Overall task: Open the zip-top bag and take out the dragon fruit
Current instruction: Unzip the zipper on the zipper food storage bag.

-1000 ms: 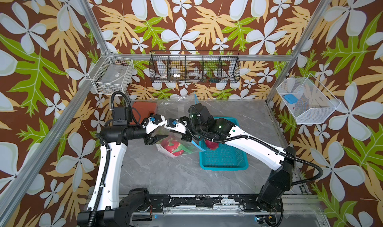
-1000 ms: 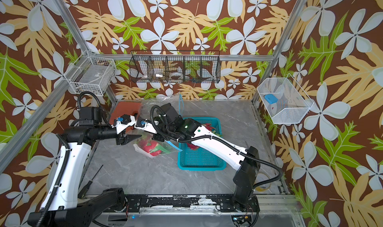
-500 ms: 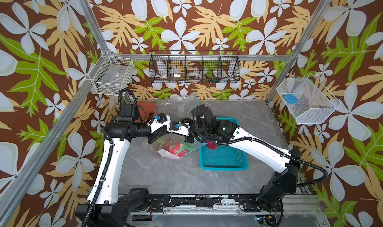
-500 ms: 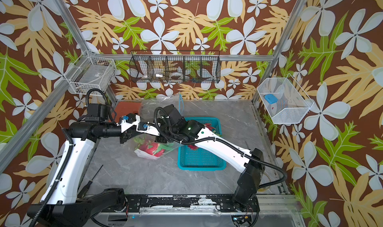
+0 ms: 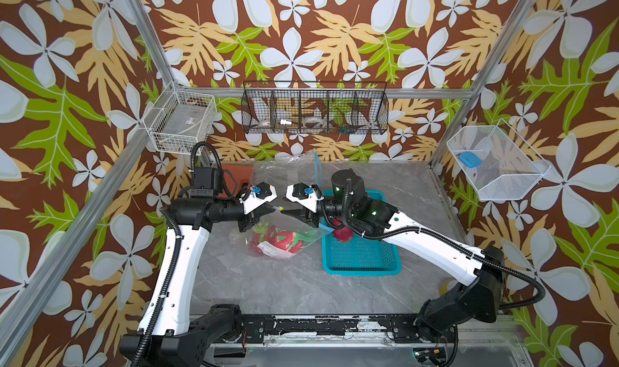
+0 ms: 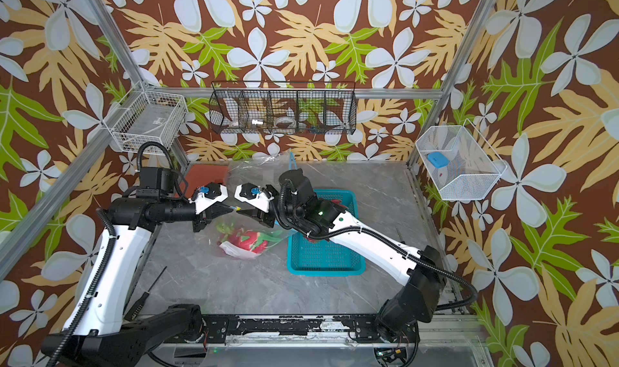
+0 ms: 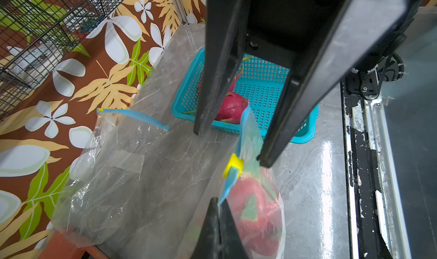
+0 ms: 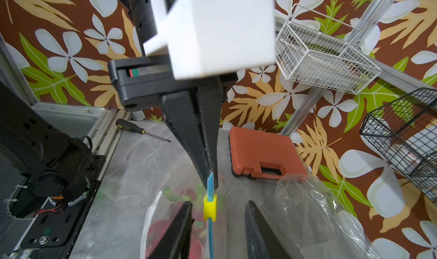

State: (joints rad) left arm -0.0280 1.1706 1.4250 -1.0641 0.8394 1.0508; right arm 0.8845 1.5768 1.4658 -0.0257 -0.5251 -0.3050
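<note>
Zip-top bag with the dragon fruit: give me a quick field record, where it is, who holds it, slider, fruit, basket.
bag: clear zip-top bag on the grey marble tabletop, beside the teal plastic basket
left gripper: left gripper shut on the bag's blue zip strip
right gripper: right gripper open, jaws either side of the yellow slider
slider: on the strip, close to the left gripper's pinch
fruit in bag: pink dragon fruit inside
fruit in basket: two magenta dragon fruit
second bag: clear, apparently empty, behind

Floral brown wallpaper (image 5: 301, 30) covered walls; grey marble tabletop (image 5: 284, 288) lay below; black wire basket (image 5: 315, 112) hung far, white wire baskets (image 5: 181, 120) at sides.
</note>
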